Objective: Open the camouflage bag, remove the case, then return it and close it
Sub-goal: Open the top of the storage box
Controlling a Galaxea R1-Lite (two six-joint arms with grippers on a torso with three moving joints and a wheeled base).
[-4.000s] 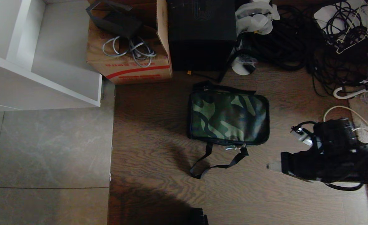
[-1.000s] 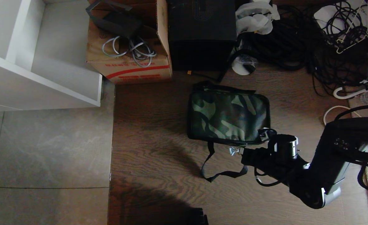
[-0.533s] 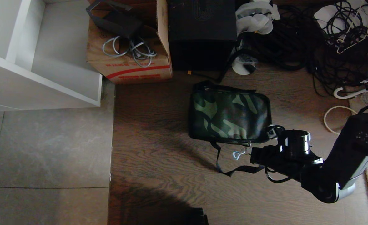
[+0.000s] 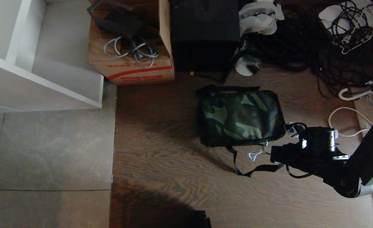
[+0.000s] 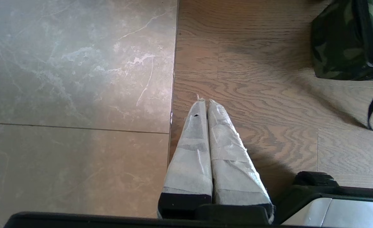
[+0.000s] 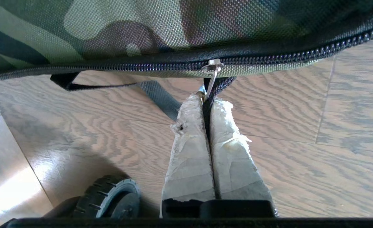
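Where tile meets wood floor, cables

No lettering can be made out for certain. The cardboard box carries a line of small red print above its red stripe and another below it, but the characters are too small to read. The black box bears a faint looping line emblem on its top, with no legible words.

The camouflage bag has slid and turned rightward.
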